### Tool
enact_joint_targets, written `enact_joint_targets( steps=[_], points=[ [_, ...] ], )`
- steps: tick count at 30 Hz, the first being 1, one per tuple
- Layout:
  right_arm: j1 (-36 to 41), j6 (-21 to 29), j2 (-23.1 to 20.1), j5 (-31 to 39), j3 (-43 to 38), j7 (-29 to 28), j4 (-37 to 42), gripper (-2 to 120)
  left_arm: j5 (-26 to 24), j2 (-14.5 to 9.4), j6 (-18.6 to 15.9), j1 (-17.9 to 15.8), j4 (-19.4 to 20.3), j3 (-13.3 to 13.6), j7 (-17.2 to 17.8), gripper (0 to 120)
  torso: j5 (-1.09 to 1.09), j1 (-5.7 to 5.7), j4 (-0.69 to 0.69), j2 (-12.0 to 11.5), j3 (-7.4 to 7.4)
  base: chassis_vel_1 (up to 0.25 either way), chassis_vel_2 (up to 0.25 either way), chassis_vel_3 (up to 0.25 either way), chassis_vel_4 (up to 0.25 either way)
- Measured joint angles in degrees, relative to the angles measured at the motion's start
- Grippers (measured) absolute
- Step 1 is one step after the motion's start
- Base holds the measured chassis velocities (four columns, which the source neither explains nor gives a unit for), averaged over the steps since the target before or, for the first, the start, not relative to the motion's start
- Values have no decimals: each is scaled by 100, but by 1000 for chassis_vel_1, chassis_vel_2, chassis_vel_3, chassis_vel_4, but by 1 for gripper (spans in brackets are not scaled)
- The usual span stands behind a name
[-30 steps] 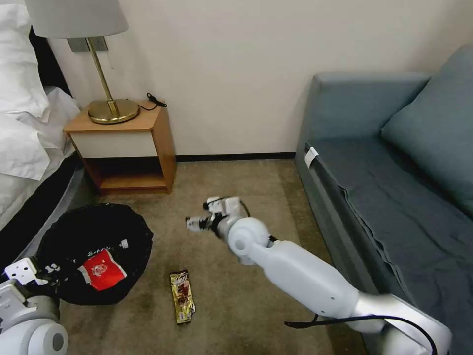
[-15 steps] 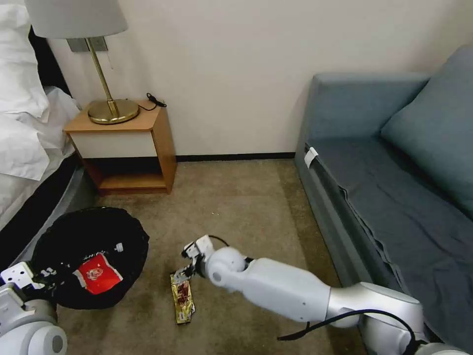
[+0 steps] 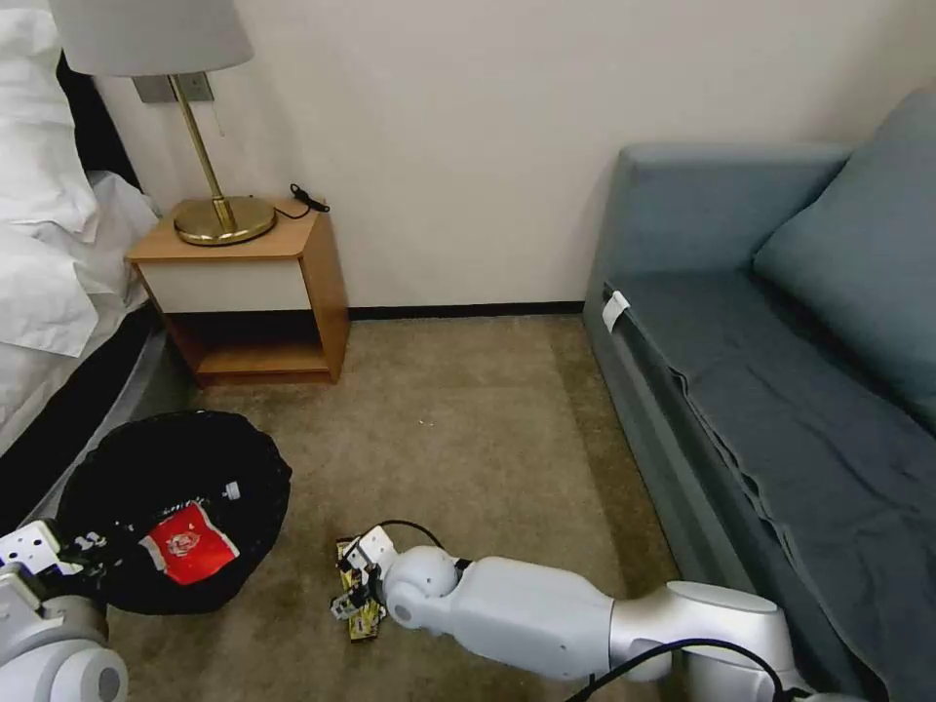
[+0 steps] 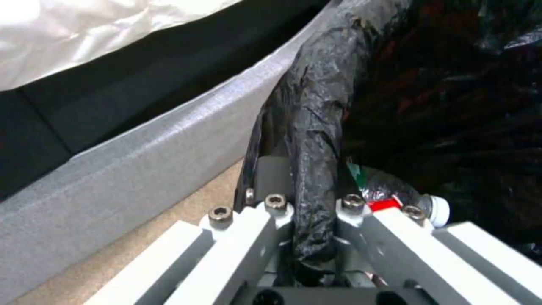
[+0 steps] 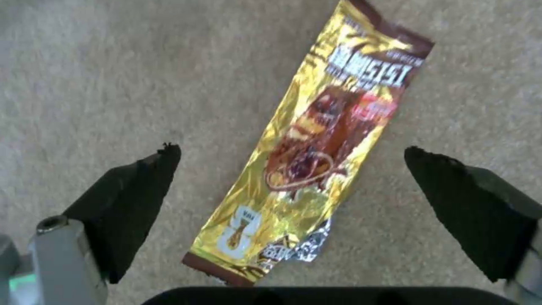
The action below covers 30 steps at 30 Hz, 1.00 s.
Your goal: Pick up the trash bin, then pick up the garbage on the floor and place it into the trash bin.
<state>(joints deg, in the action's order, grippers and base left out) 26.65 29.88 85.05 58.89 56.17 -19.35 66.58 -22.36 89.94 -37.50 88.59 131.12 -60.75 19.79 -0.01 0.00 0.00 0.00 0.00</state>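
1. On the carpet in front of the robot lies the gold-brown snack wrapper (image 5: 316,144), flat and long. The right gripper (image 5: 294,199) hangs directly over it with its jaws spread wide, one black pad on each side of the wrapper's long edges, and I cannot tell if they touch the carpet yet.
2. At the robot's left, the left gripper (image 4: 313,250) is pinching the rim of the trash bin (image 3: 175,458), with the black bag (image 4: 316,127) pressed between its jaws. Inside the bin are already a red snack packet (image 3: 187,548) and a small clear bottle (image 4: 395,197).
3. I judge the wrapper to be very light, thin and slippery foil that crumples easily. It lies flat, so the pads probably must press into the soft carpet and close across the narrow width, near the middle, so that the foil buckles up between them.
4. Around it, the sofa (image 3: 780,370) stands at the right, the nightstand (image 3: 244,283) with a lamp (image 3: 210,146) at the back, and the bed (image 3: 49,244) beside the bin. Nothing lies between the wrapper and the bin.
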Motion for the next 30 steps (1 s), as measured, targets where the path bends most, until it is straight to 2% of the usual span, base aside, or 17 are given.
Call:
enact_joint_targets(
  steps=[15,30],
  points=[
    [58,-300,200,-453,237,314,-745,100,-7,-16,24,52,45,-26,-4,2,1,0,0,0,0,0,0,0,0],
    [27,-445,241,-618,256,466,-1073,100,-5,-20,25,48,68,-18,-5,2,0,0,0,0,0,0,0,0,0]
  ],
)
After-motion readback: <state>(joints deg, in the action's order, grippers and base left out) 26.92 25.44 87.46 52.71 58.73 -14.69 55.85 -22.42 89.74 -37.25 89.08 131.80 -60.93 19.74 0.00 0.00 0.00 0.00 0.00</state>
